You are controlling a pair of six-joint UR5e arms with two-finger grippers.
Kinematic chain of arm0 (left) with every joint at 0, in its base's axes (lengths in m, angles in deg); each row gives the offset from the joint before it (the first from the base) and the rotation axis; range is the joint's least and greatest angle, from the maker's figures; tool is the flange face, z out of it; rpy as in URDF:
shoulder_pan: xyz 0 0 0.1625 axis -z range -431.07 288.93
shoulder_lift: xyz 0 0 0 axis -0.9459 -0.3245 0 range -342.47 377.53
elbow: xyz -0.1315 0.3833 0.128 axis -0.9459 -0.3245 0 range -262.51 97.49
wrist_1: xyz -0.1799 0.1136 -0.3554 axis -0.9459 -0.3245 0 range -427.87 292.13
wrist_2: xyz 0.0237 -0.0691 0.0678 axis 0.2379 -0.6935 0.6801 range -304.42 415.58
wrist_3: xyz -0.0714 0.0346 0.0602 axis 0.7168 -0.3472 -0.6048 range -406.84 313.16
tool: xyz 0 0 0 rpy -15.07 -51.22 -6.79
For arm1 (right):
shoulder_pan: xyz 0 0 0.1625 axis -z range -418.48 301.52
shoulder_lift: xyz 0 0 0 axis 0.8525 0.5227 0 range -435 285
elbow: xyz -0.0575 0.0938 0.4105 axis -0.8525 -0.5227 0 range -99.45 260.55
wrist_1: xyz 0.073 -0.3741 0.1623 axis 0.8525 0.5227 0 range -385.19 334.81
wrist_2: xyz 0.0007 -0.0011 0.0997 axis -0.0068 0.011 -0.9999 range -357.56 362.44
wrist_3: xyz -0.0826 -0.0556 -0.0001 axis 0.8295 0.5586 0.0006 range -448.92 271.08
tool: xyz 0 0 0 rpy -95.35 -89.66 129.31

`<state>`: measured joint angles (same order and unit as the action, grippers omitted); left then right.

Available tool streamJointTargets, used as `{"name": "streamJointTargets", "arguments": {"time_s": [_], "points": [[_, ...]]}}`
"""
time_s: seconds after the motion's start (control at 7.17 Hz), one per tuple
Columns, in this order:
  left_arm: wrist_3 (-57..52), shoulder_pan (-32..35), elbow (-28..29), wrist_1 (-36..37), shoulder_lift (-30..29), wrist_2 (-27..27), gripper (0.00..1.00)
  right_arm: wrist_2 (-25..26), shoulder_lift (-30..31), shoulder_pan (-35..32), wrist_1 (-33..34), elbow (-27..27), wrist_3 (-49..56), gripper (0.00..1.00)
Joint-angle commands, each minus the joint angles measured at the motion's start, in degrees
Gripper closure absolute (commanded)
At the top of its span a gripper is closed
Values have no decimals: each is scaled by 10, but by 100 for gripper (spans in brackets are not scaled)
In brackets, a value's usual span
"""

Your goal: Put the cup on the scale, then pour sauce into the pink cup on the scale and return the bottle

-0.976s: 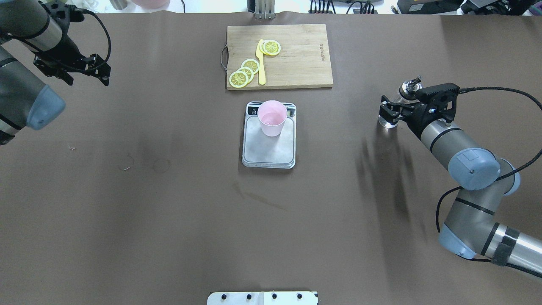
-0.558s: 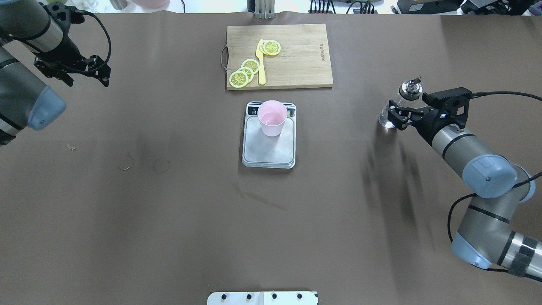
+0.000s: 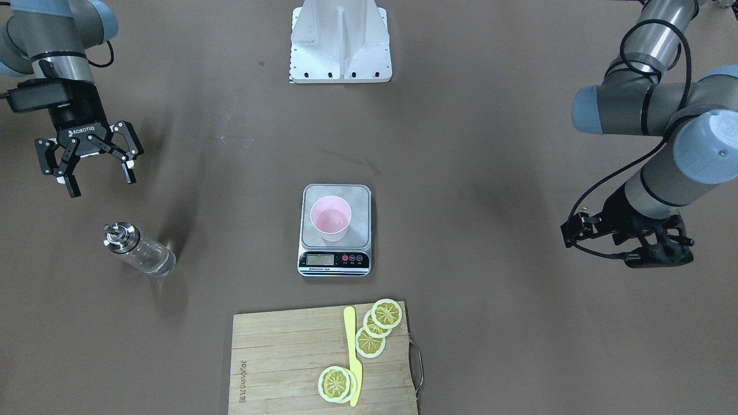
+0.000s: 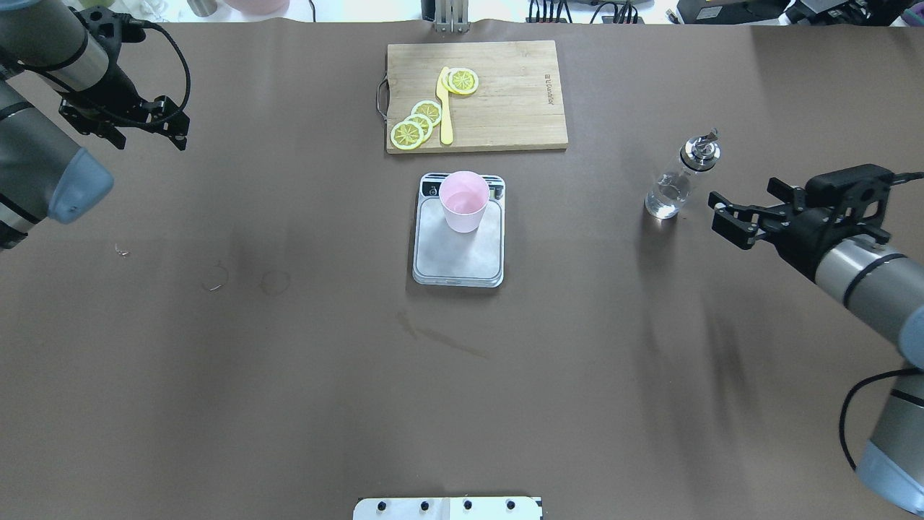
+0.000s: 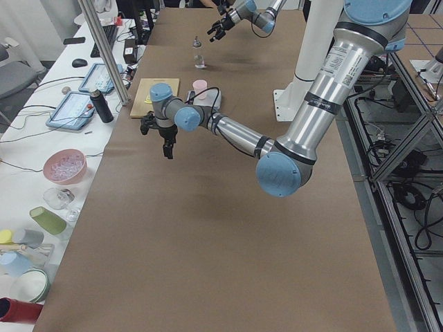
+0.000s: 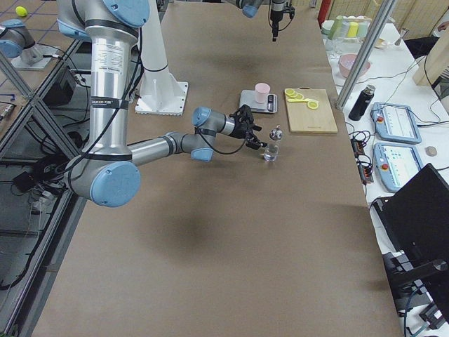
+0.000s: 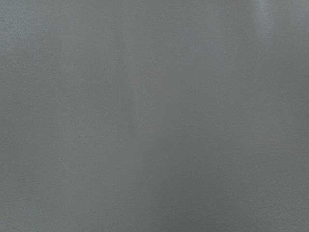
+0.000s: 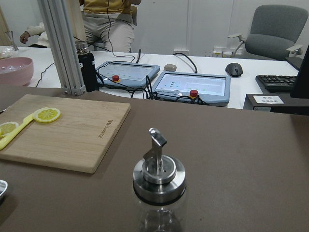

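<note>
Brown covering runs over the whole surface (image 4: 289,361), and everything on it looks small from where I stand. The wooden cutting board (image 4: 505,101) lies at the far side. Just in front of it is the digital kitchen scale (image 4: 458,260), with the pink cup (image 4: 463,202) upright on the display end of its platform. I can't tell whether any liquid is in the cup.

The right gripper (image 3: 101,180) hangs near the glass bottle (image 4: 671,188) without touching it, fingers spread wide and empty. The left gripper (image 4: 150,133) is well off at the other side, also spread and holding nothing.

The bottle stands upright on the surface to the robot's right, well apart from the scale, with clear sauce (image 4: 663,202) low in it.

With the cup placed, the bottle looks done with, as the right gripper is backing away from it. A good grasp would bring the fingers in level, one on each side of the glass body below the metal pourer cap (image 8: 159,176). They should close gently, since smooth round glass could slip or tip.
</note>
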<state>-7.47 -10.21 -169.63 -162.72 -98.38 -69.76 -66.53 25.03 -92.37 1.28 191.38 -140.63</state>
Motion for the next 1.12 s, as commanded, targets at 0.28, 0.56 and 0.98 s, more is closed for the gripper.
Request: {"name": "streamJointTargets", "arguments": {"time_s": [0.28,0.56,0.98], "points": [[-5,0,0,-43,9,0,2,-370,-34,-254,157,49,13,0],[-12,1,-3,-58,13,-1,2,-512,-82,-373,274,13,112,0],[-4,8,5,-97,54,81,2,-579,-155,-484,525,-27,387,0]]}}
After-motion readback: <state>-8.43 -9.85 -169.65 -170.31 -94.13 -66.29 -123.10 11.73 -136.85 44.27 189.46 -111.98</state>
